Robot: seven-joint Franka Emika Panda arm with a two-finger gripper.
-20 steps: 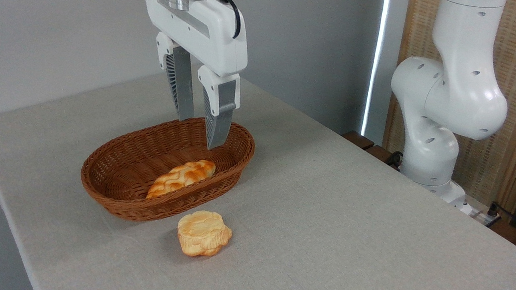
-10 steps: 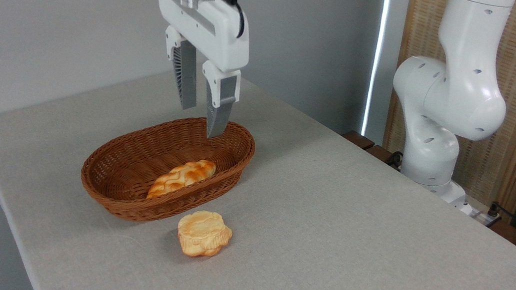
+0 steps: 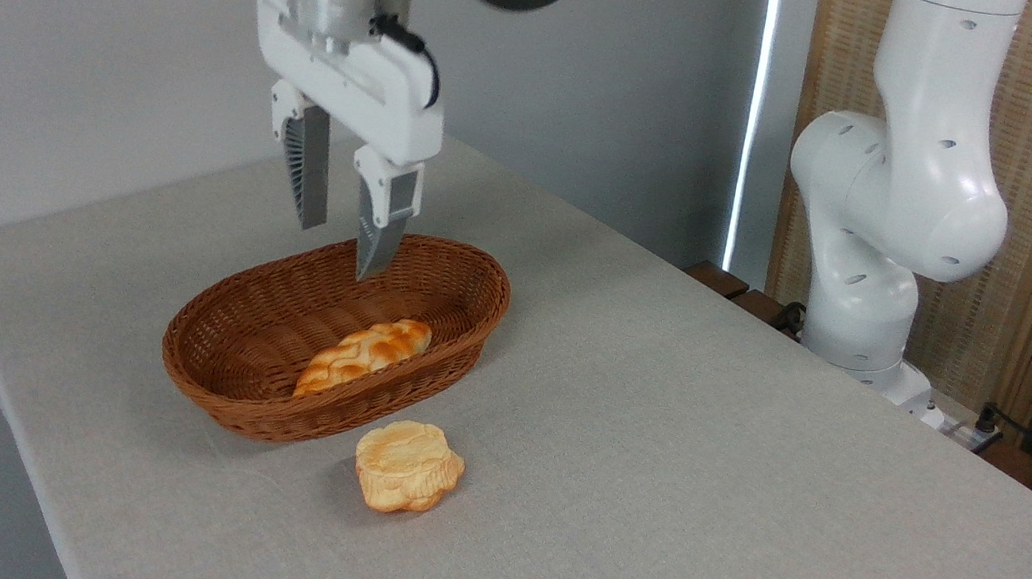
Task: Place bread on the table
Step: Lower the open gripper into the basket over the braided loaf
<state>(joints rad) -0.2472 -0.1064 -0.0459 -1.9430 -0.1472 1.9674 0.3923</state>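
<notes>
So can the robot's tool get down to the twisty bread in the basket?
Probably yes. The tool hangs open above the basket, nothing covers the bread, and only the low wicker rim stands beside it.

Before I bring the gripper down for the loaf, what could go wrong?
1. The gripper hangs open over the basket's near half, and the loaf lies against the near wall. A straight descent would likely miss it.
2. The loaf sits so close to that wall that a finger may catch the wicker and drag or tip the basket.
3. The bun lies on the table just in front of the basket, so setting the loaf there could knock it.
</notes>
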